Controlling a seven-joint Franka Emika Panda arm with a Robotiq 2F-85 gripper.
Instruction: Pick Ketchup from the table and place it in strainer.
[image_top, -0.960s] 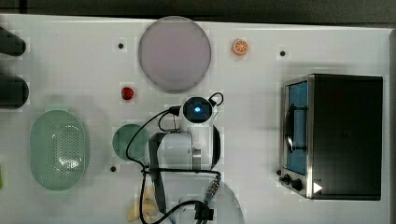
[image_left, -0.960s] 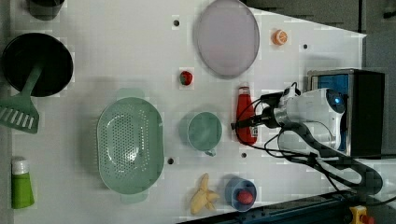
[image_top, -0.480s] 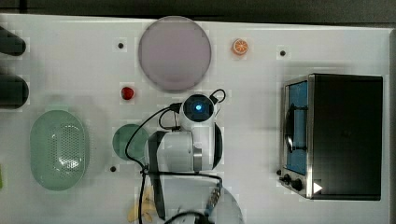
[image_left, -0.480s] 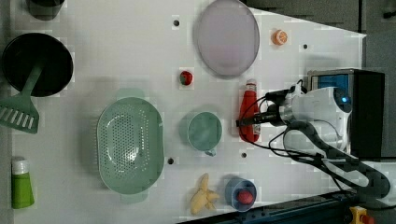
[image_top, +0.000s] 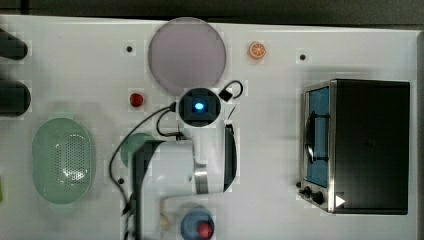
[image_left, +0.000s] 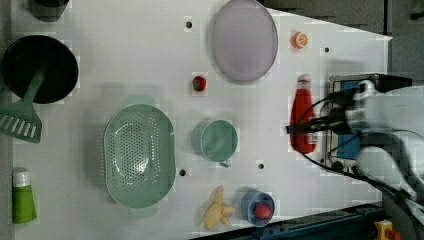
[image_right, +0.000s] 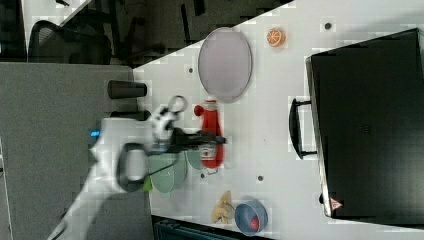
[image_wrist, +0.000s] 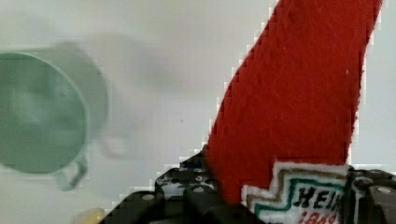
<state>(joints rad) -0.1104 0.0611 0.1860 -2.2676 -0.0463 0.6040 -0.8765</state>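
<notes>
Above the white table (image_left: 125, 60), the ketchup (image_left: 301, 117) hangs between the gripper's (image_left: 300, 129) dark fingers (image_wrist: 187, 189), which are closed against its sides, white cap toward the lilac plate (image_left: 243, 40). Up close in the wrist view, the red bottle (image_wrist: 299, 93) sits between the black finger pads, and its label reads "HEIN" in dark letters with red digits "18" below it, the rest cut off. Beside it in that view stands a teal cup (image_wrist: 39, 112) with a small handle. The left view shows the cup (image_left: 218, 141) between the bottle and the pale green strainer (image_left: 140, 155), which sits well apart from the bottle toward the left view's left, with nothing in it. A small red fruit (image_left: 199, 83) lies near the plate, an orange slice (image_left: 299, 39) beyond it. A banana (image_left: 216, 214) and a blue bowl (image_left: 257, 206) holding a red ball sit near the left view's bottom edge. A black oven (image_top: 370, 145) fills the top view's right
</notes>
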